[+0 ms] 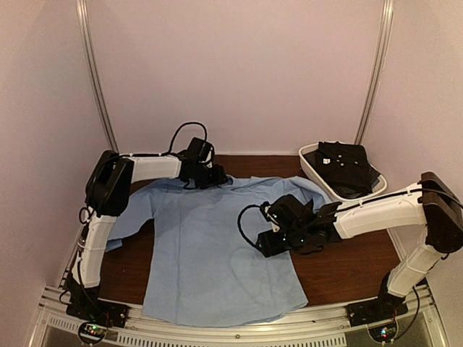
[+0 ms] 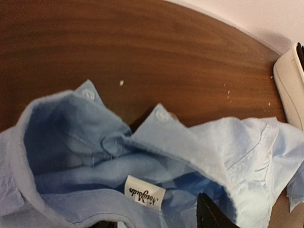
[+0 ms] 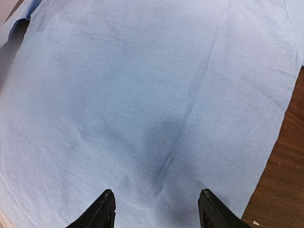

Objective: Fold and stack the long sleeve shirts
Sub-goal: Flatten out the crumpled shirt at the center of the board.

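Far left: one sleeve point(image 1: 136, 217) trailing out beside the left arm, not yet folded in. At the far edge, left gripper point(image 1: 208, 176) down at the collar point(image 2: 71, 137) of the light blue shirt point(image 1: 202, 253), spread across the table point(image 1: 347, 264) with its hem at the near edge. Only one finger point(image 2: 211, 214) visible beside the neck label point(image 2: 145, 195), so impossible to tell whether pinching cloth or free.

Probably squaring up ahead of the first fold. Take both collar layers together, draw lightly away from the hem, and stop the rumpled collar rolling under.

Mid-right: right gripper point(image 3: 156, 194) just above the shirt's body, fingers spread, nothing between them. Press flat and sweep outward rather than bunching.

Further right: other sleeve point(image 1: 307, 189) crumpled near the white tub point(image 1: 311, 168), dark garment point(image 1: 346, 165) inside. Pull that sleeve away from the tub before folding across.
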`<state>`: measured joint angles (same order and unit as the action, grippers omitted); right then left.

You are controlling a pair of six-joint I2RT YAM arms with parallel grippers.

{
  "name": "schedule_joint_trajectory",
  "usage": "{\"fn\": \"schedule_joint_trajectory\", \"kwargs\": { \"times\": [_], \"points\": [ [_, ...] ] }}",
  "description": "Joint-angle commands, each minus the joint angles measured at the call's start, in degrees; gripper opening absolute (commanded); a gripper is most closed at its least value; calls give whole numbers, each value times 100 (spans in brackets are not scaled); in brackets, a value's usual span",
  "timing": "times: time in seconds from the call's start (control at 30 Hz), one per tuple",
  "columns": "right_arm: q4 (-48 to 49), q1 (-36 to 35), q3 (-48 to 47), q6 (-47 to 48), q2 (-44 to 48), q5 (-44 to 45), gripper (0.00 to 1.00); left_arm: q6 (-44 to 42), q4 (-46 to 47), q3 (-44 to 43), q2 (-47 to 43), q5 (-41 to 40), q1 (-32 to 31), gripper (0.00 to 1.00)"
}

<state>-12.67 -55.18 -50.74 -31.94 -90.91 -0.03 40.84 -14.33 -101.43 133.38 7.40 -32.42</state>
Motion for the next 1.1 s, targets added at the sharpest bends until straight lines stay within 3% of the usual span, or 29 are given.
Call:
{"fn": "schedule_joint_trajectory", "kwargs": {
  "times": [0.0,0.2,0.6,0.83,1.07],
  "points": [
    [272,-195,218,-237,-126,-150,61,75,234,-1213,651,-167,193,57],
    [170,-257,366,-251,-54,-48,61,235,225,-2625,1546,22,479,57],
    [56,-248,134,-129,-129,204,63,-81,210,-2750,1261,238,766,61],
    [-227,-18,-699,212,-286,397,64,-233,411,-1878,461,177,773,61],
    [-162,136,-858,303,-479,246,64,-285,575,-523,-477,281,756,58]
  ]
}}
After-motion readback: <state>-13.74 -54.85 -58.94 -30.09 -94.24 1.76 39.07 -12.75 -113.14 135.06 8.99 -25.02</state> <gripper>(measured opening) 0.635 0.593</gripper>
